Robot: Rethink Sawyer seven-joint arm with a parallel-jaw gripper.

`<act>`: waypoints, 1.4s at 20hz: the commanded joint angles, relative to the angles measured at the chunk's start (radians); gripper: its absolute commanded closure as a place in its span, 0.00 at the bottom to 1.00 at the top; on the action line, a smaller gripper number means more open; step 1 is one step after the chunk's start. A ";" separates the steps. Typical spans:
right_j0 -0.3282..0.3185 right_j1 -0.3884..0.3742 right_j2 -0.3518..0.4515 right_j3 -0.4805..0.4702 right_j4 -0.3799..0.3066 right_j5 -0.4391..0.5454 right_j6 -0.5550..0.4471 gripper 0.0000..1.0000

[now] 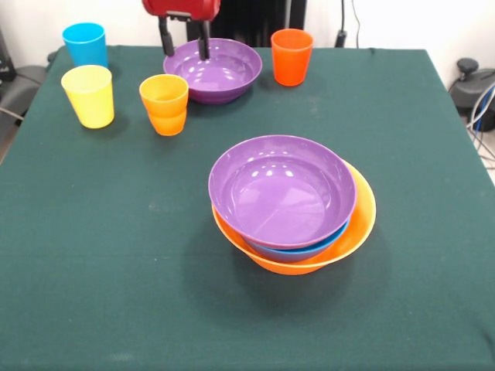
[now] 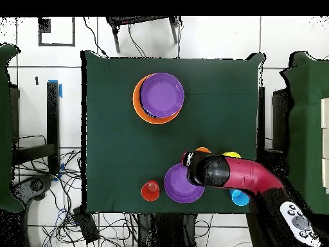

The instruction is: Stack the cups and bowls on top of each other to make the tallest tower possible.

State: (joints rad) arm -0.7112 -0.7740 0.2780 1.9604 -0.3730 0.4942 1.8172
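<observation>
Tower so far is three bowls, sitting mid-worktop, a bit toward the near side in the front view: large orange bowl as base, blue bowl nested in it, purple bowl on top. All three mouth-up. The nest isn't concentric: the upper two sit shifted left of the orange rim, and the purple rim looks slightly tilted. The stack's axis is roughly vertical, with a lean I'd watch.

Left to stack:
- second purple bowl, far side, upright, mouth up
- red-orange cup, just right of that bowl
- orange cup, near-left of that bowl; it looks like two cups nested, can't confirm
- yellow cup, far left
- light blue cup, far-left corner

All cups stand upright, mouths up, long axis vertical. Green and translucent bowls: not visible in either view.

Pincer hangs over the second purple bowl at its left rim. Fingers are fully open and straddle the rim, one outside and one over the inside; nothing is held yet. Overhead agrees: the arm head sits at that bowl's edge.

My read: roughly a third done, and the next step is a rim grasp on this bowl. The risk is adding it to an already off-centre stack.
</observation>
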 commanded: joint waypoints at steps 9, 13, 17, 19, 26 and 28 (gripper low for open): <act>0.051 0.173 0.026 -0.066 -0.088 -0.083 0.005 0.00; 0.052 0.217 0.018 -0.079 -0.103 -0.120 0.009 0.00; 0.036 0.252 0.027 -0.097 -0.108 -0.133 -0.006 0.00; 0.016 0.259 0.044 -0.104 -0.105 -0.123 -0.024 0.00; -0.037 0.224 0.079 -0.134 -0.091 -0.022 -0.094 0.00; -0.040 0.204 0.083 -0.134 -0.085 0.003 -0.100 0.00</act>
State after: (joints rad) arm -0.7477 -0.5581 0.2799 1.9376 -0.4105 0.4377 1.8172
